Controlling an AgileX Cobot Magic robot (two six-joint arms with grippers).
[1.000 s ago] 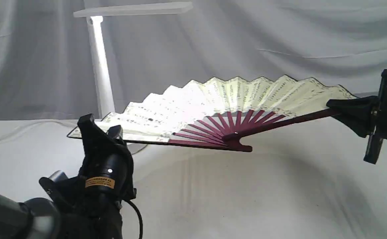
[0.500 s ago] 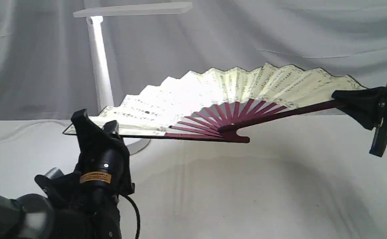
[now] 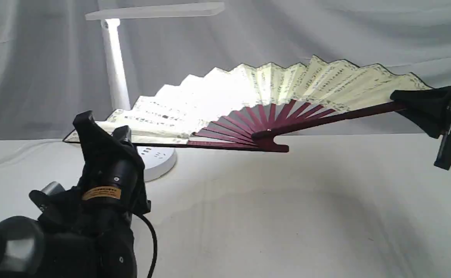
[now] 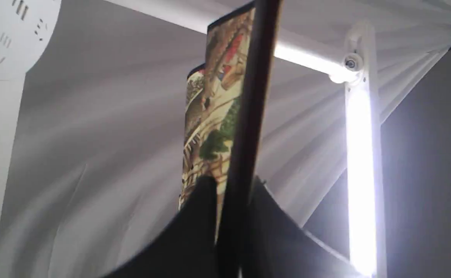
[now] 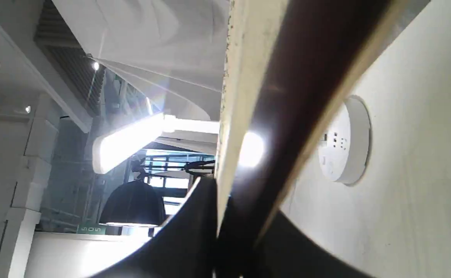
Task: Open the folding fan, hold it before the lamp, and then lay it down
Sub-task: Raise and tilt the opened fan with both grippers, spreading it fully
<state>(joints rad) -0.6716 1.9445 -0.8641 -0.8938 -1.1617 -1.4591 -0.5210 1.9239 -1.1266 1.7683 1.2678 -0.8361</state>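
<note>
Above a white-draped counter (image 3: 287, 216), the folding fan (image 3: 271, 96) hangs spread wide in the air, clear of the surface and stretched between the robot's two pincers. The left pincer (image 3: 106, 135) is clenched on the fan's left guard near its outer end; in the left wrist view the dark stick runs straight between its two fingers (image 4: 198, 216). The right pincer (image 3: 403, 104) grasps the opposite guard, also near its outer end, with the guard and the cream edge of the leaf passing between its jaws. The fan's right side rides higher than its left. The maroon ribs meet at the pivot, low in the middle. The cream pleated leaf carries columns of dark writing, and its left half glares white under the lamp (image 3: 115, 69). The lamp's slim post rises behind the fan's left end and its flat light bar reaches out above the leaf. Its round base, with sockets on top, sits on the counter just under the left guard, beside the left pincer. Grey-white cloth (image 3: 325, 34) hangs behind.
</note>
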